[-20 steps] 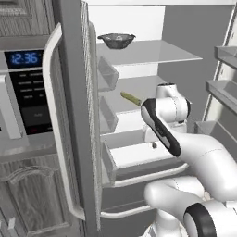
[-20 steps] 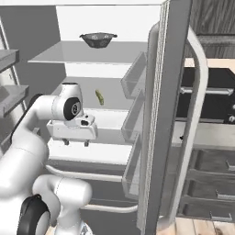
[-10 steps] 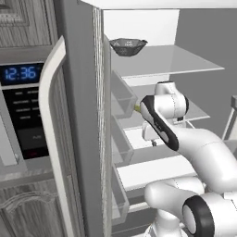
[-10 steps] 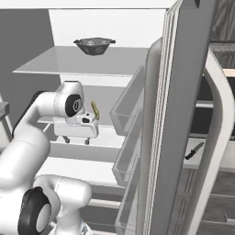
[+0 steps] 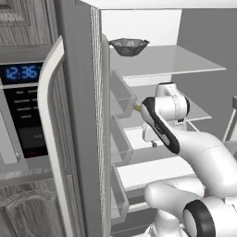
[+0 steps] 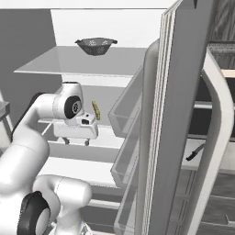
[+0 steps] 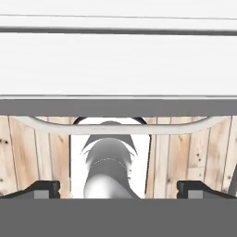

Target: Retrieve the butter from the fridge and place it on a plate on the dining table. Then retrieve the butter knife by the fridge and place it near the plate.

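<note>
Base closer, arm deeper in tall dark grey fridge (image 6: 183, 114). End effector (image 6: 76, 141) released, empty, fingertips down — staging for grasp. Small pale yellow-green butter stick (image 6: 96, 110) on middle shelf, at its 1 o'clock.

The blue display (image 5: 18, 73) on the dark control panel (image 5: 25, 115) of the microwave (image 5: 21, 111), in the left base view, reads 12:36. Below it the panel carries rows of small pale button labels, too blurred to read. No other text or sign is legible.
</note>
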